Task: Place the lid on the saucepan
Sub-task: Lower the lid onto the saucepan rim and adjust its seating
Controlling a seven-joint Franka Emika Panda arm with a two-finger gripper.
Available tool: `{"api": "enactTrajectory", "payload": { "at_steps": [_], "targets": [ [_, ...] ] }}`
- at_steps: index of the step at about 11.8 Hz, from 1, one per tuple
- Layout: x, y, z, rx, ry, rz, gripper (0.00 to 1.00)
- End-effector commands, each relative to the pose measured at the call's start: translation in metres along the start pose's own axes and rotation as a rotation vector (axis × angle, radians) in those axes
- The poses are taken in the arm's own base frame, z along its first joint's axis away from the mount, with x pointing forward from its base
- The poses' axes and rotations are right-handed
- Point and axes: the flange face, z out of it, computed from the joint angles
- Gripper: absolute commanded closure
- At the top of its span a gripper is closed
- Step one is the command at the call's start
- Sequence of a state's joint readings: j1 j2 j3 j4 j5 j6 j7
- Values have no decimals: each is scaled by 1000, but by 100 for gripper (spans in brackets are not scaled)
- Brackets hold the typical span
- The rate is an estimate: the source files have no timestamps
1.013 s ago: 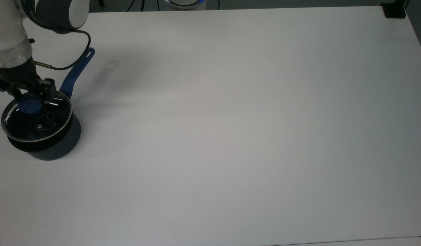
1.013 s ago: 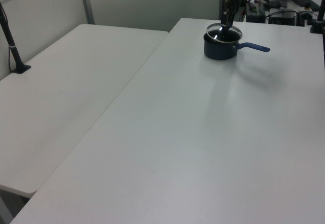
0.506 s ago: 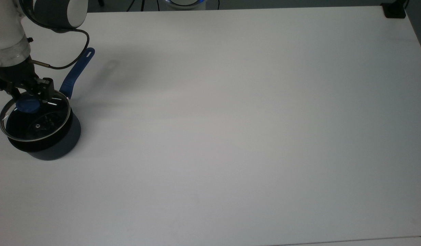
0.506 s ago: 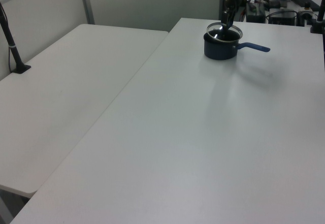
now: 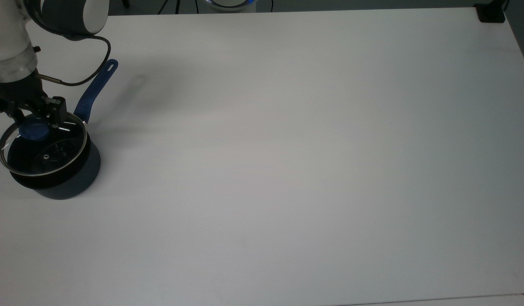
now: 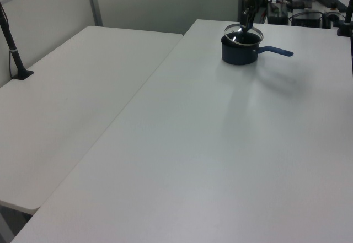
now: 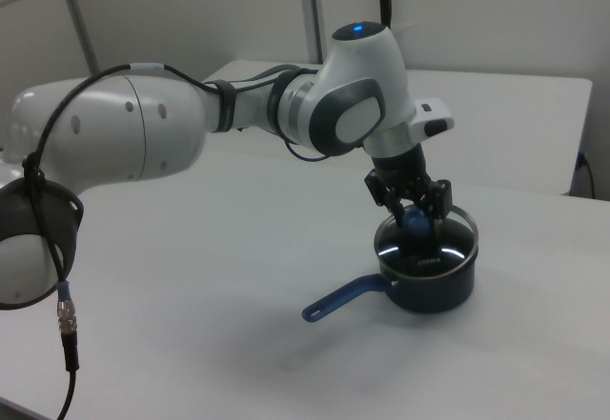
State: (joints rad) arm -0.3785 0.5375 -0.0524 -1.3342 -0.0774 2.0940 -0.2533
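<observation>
The dark navy saucepan (image 5: 72,178) stands near the top view's left edge, its blue handle (image 5: 94,91) pointing away and to the right. The glass lid (image 5: 45,155) hangs over the pan's mouth, close to the rim; I cannot tell if it touches. My gripper (image 5: 33,124) is shut on the lid's blue knob (image 5: 33,130), a finger on each side. In the right view the gripper (image 7: 414,212) holds the lid (image 7: 448,244) right above the saucepan (image 7: 434,290). The left view shows the saucepan (image 6: 239,55) and lid (image 6: 243,36) at the far end.
The white table (image 5: 287,148) stretches wide to the right of the pan. A black clamp (image 5: 490,14) sits at its far right corner in the top view. A second table (image 6: 71,105) adjoins in the left view's left, with a black post (image 6: 14,50).
The gripper and the lid have barely shifted. The saucepan has not moved.
</observation>
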Motion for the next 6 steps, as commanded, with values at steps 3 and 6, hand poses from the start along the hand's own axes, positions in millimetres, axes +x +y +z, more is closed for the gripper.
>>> {"api": "enactTrajectory", "payload": {
  "at_steps": [3, 6],
  "targets": [
    [3, 0, -11, -9, 50, 43, 61],
    [2, -1, -8, -12, 42, 37, 61]
  ]
}}
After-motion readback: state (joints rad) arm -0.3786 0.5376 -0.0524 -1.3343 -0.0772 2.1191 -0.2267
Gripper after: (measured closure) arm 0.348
